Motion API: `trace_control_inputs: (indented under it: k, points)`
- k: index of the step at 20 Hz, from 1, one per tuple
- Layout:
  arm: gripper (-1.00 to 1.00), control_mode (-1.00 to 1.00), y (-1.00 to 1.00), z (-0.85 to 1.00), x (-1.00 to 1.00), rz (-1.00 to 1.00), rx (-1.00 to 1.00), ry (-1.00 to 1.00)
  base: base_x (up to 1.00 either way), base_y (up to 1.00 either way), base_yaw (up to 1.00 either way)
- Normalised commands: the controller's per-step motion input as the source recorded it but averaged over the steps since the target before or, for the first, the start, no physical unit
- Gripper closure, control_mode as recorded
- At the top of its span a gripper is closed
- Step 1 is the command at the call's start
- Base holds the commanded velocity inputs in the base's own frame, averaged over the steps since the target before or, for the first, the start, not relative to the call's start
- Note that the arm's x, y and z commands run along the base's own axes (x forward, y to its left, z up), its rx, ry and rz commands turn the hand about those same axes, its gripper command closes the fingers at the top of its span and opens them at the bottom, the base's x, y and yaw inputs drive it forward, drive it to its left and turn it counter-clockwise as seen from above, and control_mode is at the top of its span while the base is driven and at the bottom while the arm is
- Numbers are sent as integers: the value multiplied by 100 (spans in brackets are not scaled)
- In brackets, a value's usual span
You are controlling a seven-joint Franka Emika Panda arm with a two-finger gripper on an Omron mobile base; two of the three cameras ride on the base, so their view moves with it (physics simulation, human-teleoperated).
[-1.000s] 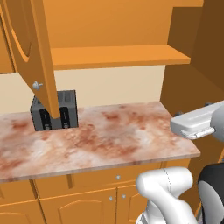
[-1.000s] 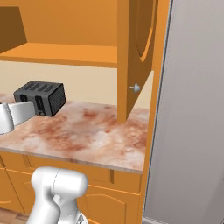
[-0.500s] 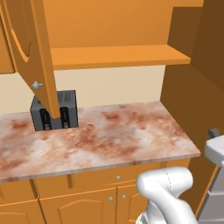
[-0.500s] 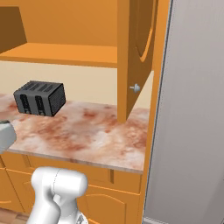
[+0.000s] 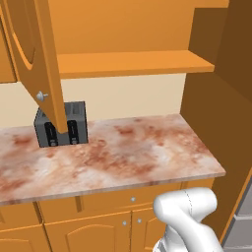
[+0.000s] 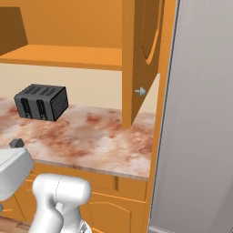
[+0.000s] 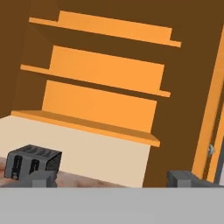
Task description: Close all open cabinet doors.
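An open cabinet door [image 5: 34, 59] swings out over the counter at the left, edge-on, with its silver knob [image 5: 42, 96] low on it. At the right side, beside a tall grey panel, another open cabinet door [image 6: 139, 59] stands out, its knob [image 6: 140, 91] near the bottom; its edge [image 7: 204, 131] runs down the right of the hand view. My gripper [image 7: 111, 181] is open with nothing between its fingertips [image 7: 41, 180], aimed up at the bare cabinet shelves [image 7: 105, 78]. The white hand [image 6: 10, 173] sits low at the counter's front edge.
A black toaster [image 5: 61, 124] [image 6: 41, 102] stands at the back of the marbled counter [image 5: 128, 157]. Drawer fronts and lower doors [image 5: 98, 216] run beneath it. A tall grey panel [image 6: 200, 113] closes off the right side.
My hand has drawn back from over the counter to its front edge, leaving the left base view. The doors and toaster have not moved.
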Motion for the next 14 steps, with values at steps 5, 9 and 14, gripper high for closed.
trace_control_inputs:
  k: [5,9,14]
  points:
    - [-100,-100,-46,0,-1,0,-2,-16,0,0,0]
    - [-100,-100,-50,0,18,0,0,-6,0,0,0]
    - [-100,-100,-50,-5,40,4,0,0,0,0,0]
